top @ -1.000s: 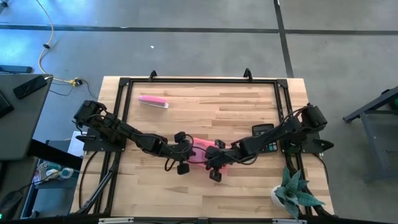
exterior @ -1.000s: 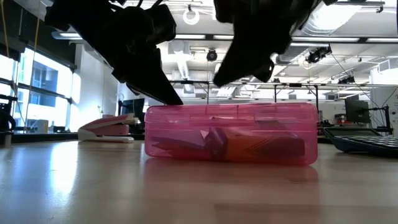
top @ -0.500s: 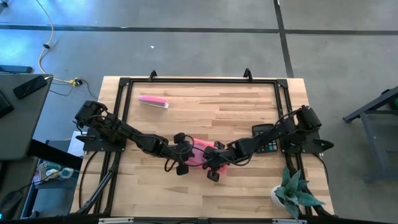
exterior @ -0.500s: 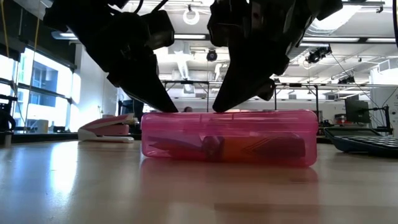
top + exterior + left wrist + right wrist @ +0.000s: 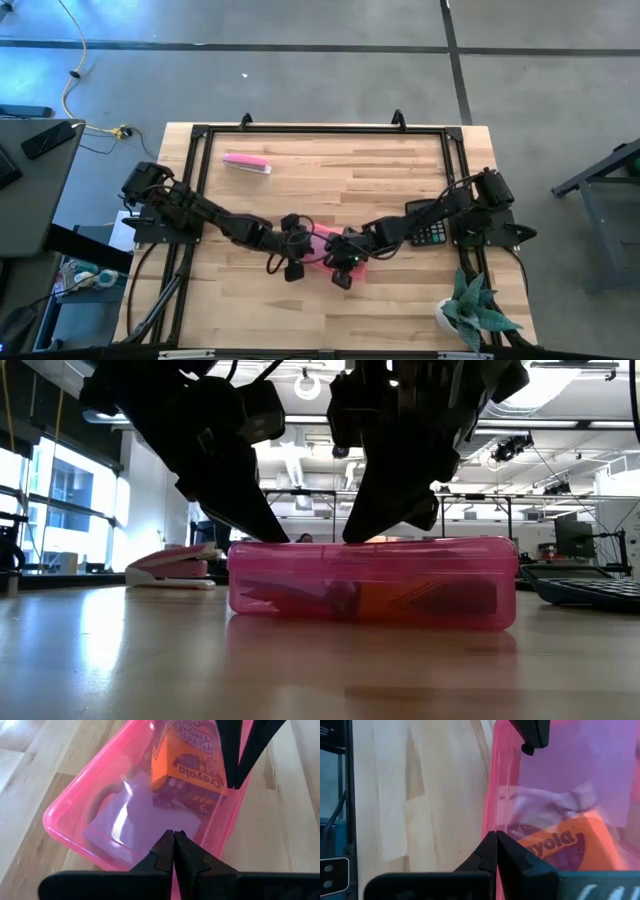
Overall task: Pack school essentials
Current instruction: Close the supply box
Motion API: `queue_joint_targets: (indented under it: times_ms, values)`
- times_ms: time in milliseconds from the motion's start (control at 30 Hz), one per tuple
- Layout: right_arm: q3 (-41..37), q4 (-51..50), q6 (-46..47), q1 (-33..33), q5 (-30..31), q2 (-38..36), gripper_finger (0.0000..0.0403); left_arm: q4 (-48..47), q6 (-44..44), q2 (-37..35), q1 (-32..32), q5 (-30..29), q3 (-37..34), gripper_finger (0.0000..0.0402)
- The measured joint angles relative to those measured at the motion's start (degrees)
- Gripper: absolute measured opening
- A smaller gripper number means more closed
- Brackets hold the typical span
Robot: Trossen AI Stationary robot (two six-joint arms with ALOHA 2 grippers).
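A pink see-through box point(image 5: 328, 252) point(image 5: 370, 580) lies flat on the table's middle, its lid down. Through the lid I see an orange crayon box point(image 5: 192, 762) point(image 5: 565, 842) and a pale note pad point(image 5: 140, 822); the other school essentials do not show clearly. My left gripper point(image 5: 301, 244) point(image 5: 281, 538) point(image 5: 173, 840) is shut, its tip at the lid's left part. My right gripper point(image 5: 345, 255) point(image 5: 350, 538) point(image 5: 496, 840) is shut too, its tip on the lid a little to the right of the left one. My left gripper presses its shut fingertips point(image 5: 270, 528) on the lid's top point(image 5: 150, 837), near the box's left end. The fingers slant down from the table's left. The box lies flat on the table. My right gripper sets its shut fingertips point(image 5: 362, 528) on the lid's top near a long edge point(image 5: 501, 815), left of the box's middle. The fingers slant down from the table's right.
A pink oblong bar point(image 5: 246, 162) point(image 5: 170, 568) lies far left on the table. A black calculator point(image 5: 428, 222) point(image 5: 590, 582) sits right of the box, under the right arm. A potted plant point(image 5: 472, 310) stands at the near right corner. A black frame point(image 5: 320, 130) rims the table.
My right gripper has come down and toward the table's left, tipping steeper, until its shut tip meets the lid. The box's top stands lower in the low view than before. Both grippers have stayed shut.
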Motion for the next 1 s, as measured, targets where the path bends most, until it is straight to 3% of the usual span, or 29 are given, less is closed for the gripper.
queue_joint_targets:
  times_ms: [500,700,1000]
  values:
    - [0.51,-1.92,-0.81,-1.37,0.34,-0.81,0.0000,-0.97,-0.60,0.07,2.73,1.54,0.03,0.0000]
    - [1.29,-12.15,-1.06,-1.48,6.54,-5.18,0.0000,-0.96,-0.60,0.07,2.90,0.66,0.03,0.0000]
    - [5.98,-28.54,-1.11,-1.45,11.05,-7.14,0.0000,-0.50,-0.55,0.07,3.22,0.23,-0.06,0.0000]
